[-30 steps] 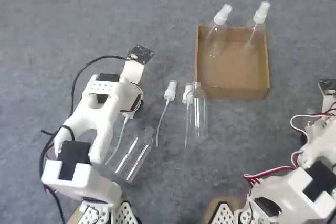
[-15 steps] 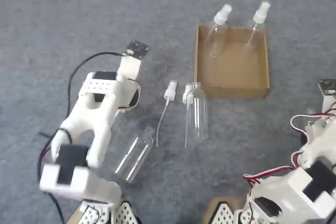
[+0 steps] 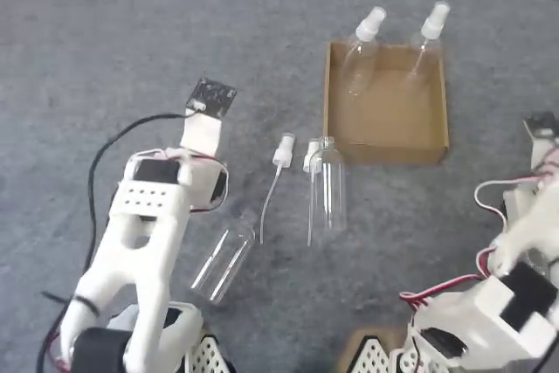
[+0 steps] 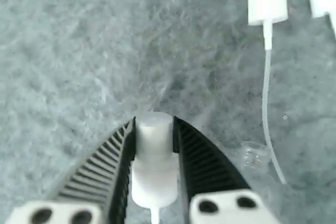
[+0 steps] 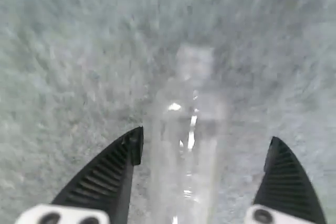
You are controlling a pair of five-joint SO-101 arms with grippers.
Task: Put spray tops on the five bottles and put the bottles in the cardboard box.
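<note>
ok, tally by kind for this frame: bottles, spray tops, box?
Bottles: 5 (two capped in the cardboard box, two bare on the mat, one bare beneath the right gripper's open fingers)
Spray tops: 5 (two fitted, two loose on the mat, one held in the left gripper's fingers)
Cardboard box: 1
Total: 11

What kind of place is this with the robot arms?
Probably a robot lab's practice table: a grey felt-like cover, a white left arm and right arm side by side, and a clear bottle, spray top and cardboard box laid out for their job.
</note>
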